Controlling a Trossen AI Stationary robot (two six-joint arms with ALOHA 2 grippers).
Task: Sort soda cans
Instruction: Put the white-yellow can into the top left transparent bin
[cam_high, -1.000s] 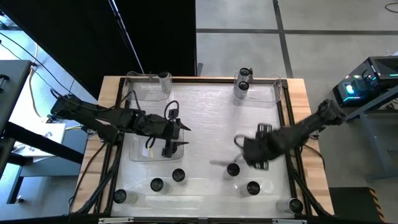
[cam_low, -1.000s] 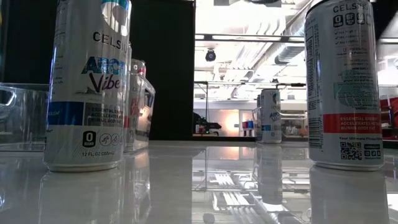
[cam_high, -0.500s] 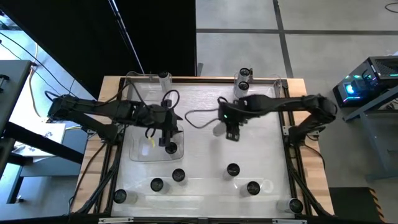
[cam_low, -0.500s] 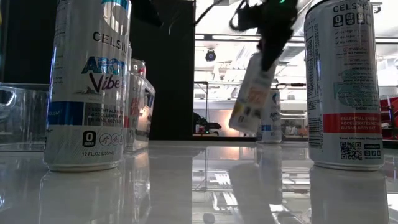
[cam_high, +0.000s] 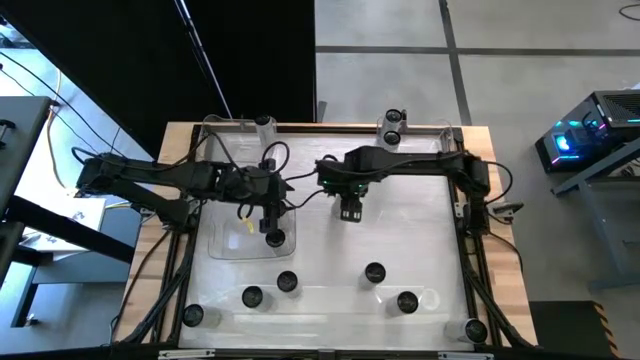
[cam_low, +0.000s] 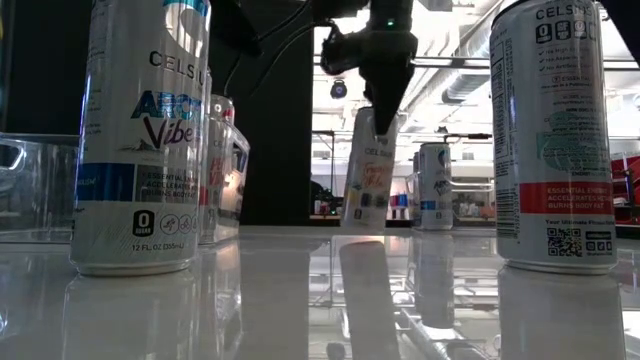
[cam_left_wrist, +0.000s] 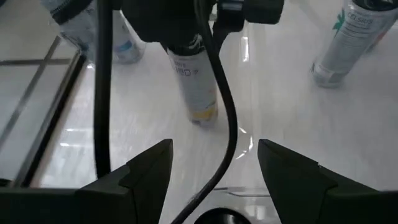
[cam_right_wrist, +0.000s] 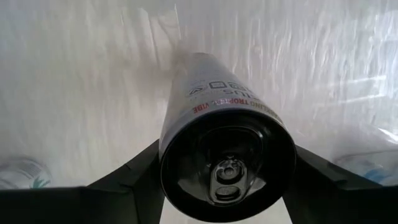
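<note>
Jaws of the right gripper (cam_high: 349, 212) were clamped on the top of a can (cam_low: 368, 170), which hung slightly tilted, its base just above or barely on the white table (cam_high: 400, 230) near the middle. From the right wrist, the can's dark lid sat between the two fingers (cam_right_wrist: 134, 180). Jaws of the left gripper (cam_high: 272, 228) stood spread with nothing between them, over a can (cam_high: 275, 238) standing in the clear tray (cam_high: 222, 245). Other cans stood along the near edge (cam_high: 251, 297), and two more stood in the far tray (cam_high: 392, 125).
</note>
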